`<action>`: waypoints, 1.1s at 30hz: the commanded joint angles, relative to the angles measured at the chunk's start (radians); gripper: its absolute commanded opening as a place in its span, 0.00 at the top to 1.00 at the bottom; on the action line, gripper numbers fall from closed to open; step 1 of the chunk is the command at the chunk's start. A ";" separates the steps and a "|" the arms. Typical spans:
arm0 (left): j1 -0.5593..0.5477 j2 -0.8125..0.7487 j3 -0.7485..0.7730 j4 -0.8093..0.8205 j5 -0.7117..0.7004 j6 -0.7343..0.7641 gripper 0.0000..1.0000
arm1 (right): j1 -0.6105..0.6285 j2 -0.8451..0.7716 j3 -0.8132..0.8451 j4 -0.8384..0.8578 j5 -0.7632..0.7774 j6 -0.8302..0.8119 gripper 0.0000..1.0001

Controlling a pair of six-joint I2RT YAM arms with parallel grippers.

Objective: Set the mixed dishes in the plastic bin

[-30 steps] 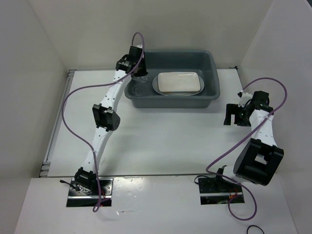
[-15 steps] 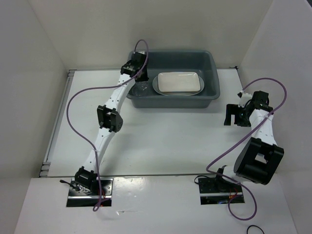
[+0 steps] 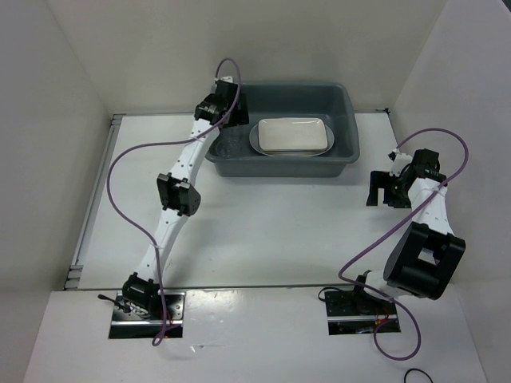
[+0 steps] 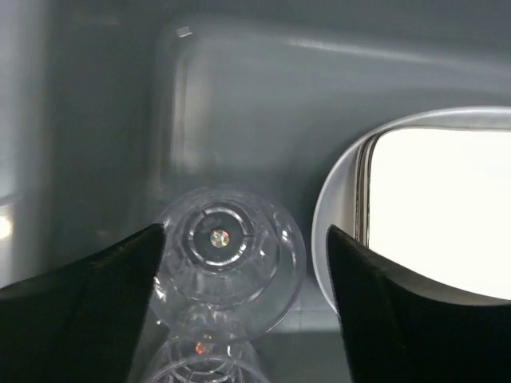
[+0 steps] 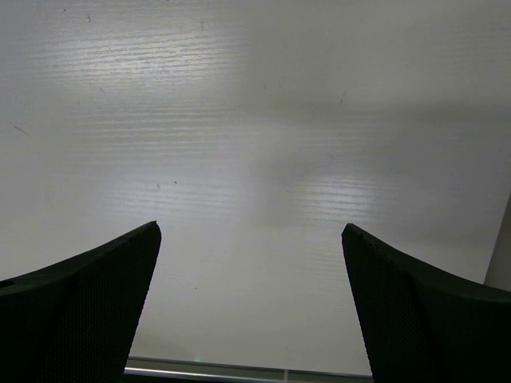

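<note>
Over on the left, the left arm (image 3: 177, 195) stretches up and across the counter (image 3: 263, 231) and pokes down into the left end of the plastic bin (image 3: 352, 120). The left fingers (image 4: 88, 311) are spread wide with a clear glass cup (image 4: 219, 259) sitting on the bin floor between them. There's a visible gap on the right side, so they aren't pinching it. On the left side I honestly can't tell if the finger grazes the glass. A second cup (image 4: 204, 365) peeks in at the bottom edge of the wrist view, right up against the first one.

Moving right inside the bin, just beside the cups there's the white oval platter (image 3: 255, 140) lying flat, with a cream rounded-rectangle plate (image 3: 291, 135) stacked on top of it. They fill the middle of the bin.

Far right, well apart from the bin, the right fingers (image 5: 72, 311) hang over bare counter. They're opened all the way and there's nothing between them.
</note>
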 commanded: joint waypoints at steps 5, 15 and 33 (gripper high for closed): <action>0.033 -0.246 0.040 0.030 -0.162 0.008 0.00 | 0.004 0.003 0.006 0.016 0.004 0.003 0.01; 0.183 -0.372 0.040 -0.373 -0.036 -0.132 0.00 | 0.004 -0.026 0.006 0.027 0.016 0.003 0.01; -0.186 -0.700 -0.564 -0.393 -0.539 -0.241 0.00 | 0.004 -0.087 0.006 0.018 -0.004 -0.016 0.01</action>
